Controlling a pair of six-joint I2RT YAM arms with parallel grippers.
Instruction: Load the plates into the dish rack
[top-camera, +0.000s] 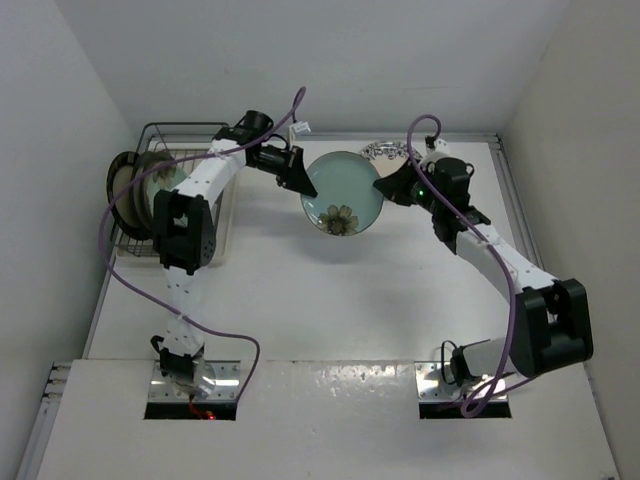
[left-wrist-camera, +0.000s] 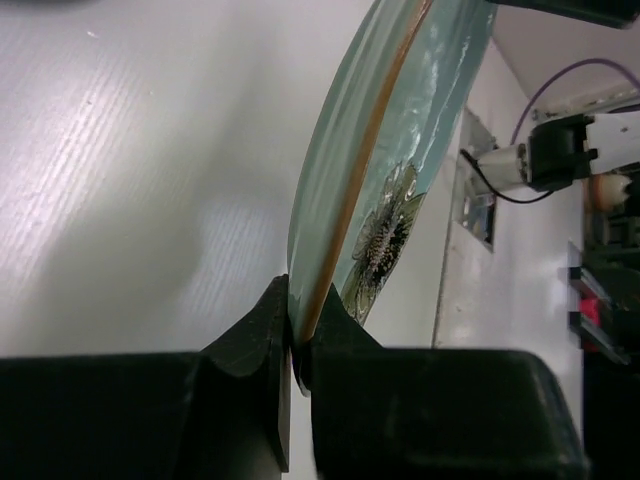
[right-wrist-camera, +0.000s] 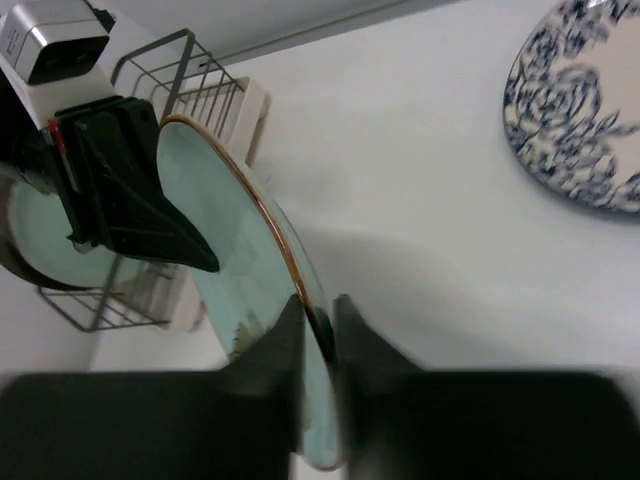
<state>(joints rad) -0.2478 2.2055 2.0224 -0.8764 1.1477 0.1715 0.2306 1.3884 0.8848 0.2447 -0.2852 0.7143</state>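
Observation:
A mint-green plate with a flower is held on edge above the table between both grippers. My left gripper is shut on its left rim; the left wrist view shows the rim pinched between the jaws. My right gripper grips the opposite rim, with the plate between its jaws. The dish rack stands at the far left and holds dark-rimmed plates and another mint plate. A blue-and-white plate lies flat behind the held plate.
The rack's white tray base sits beside the left arm's elbow. White walls close in the table at the back and on both sides. The blue-and-white plate lies near the right gripper. The rack's wire loop shows behind the left gripper.

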